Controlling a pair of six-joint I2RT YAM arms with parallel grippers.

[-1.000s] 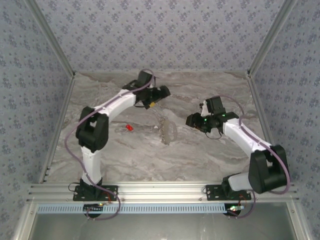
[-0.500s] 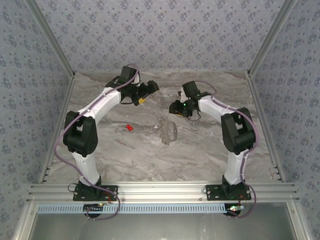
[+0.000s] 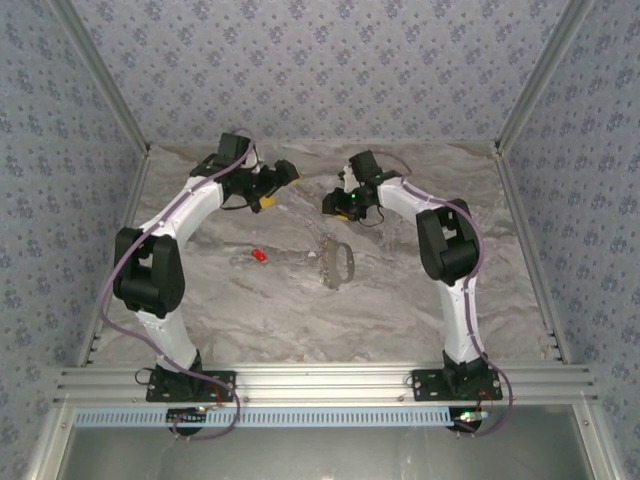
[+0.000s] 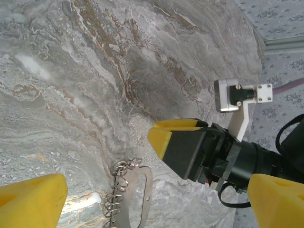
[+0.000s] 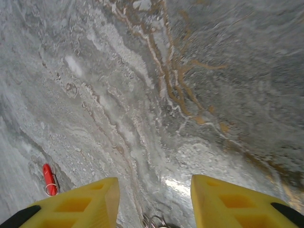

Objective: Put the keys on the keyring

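Our right hand [image 3: 331,205], spread and empty like the left hand [image 3: 277,188], hangs nearer the keyring [image 3: 337,262], whose long axis runs near-to-far.

A lab test cell: patterned panel walls [image 3: 320,70], aluminium frame rails [image 3: 320,382]; marble-print tabletop [image 3: 400,300].

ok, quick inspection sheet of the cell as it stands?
Surface: marble-pattern table, flat.
Job's things: red key lies apart from keyring; not threaded.
Clutter: nothing seen.
Grippers: left pincer open, right pincer open, both empty, beyond the keyring.
Cables: purple cable along each arm, away from the key.
Surroundings: patterned walls, aluminium rail at near edge.
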